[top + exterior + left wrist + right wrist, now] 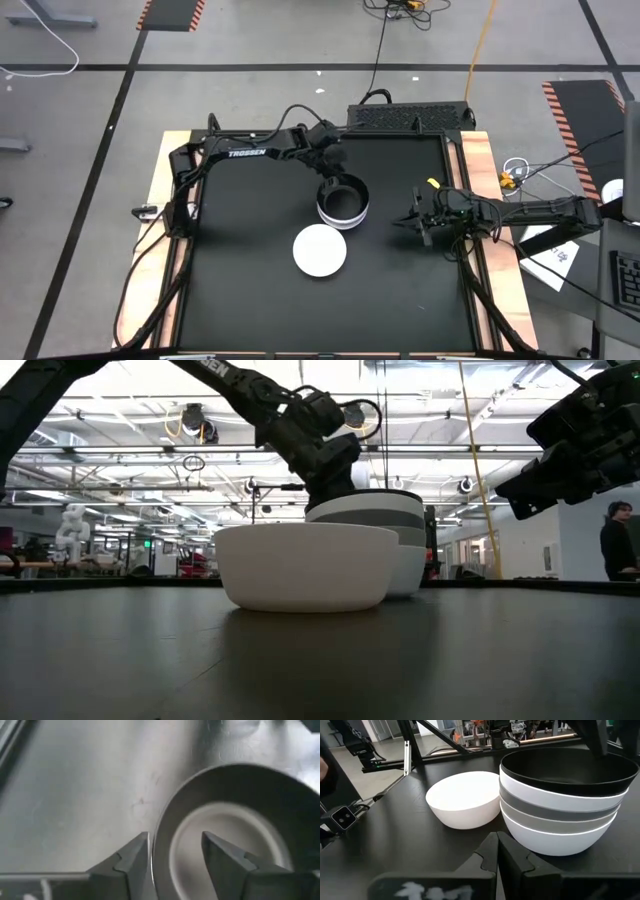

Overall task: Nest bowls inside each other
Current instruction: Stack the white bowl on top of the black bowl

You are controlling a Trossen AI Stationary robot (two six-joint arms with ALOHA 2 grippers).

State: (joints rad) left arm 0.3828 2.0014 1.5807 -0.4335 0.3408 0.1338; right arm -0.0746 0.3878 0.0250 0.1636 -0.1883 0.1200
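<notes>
A stack of several nested bowls [343, 203] stands mid-table, black on top, with white and grey ones below [560, 805]. A lone white bowl [320, 250] rests on its base just near-left of the stack [465, 800] and in front of it in the low view [300, 565]. My left gripper [333, 172] is open and reaches down onto the stack's far-left edge [335, 470]. My right gripper [413, 220] is shut [497, 845] and hovers right of the stack, pointing at it and touching nothing. My left gripper [175, 845] comes from above and stands astride the black bowl's rim [154, 855], one finger inside and one outside. The inner finger [220, 855] is clear of the wall. Whether the outer finger [135, 857] touches the rim I cannot tell. The bowl sits in the stack.
The black mat [250, 300] has bare room on its left and near parts. A black box [410, 117] lies along the far edge, with a small yellow thing [433, 183] at the right edge. Cables run beside the table. A person [620, 540] stands far behind.
</notes>
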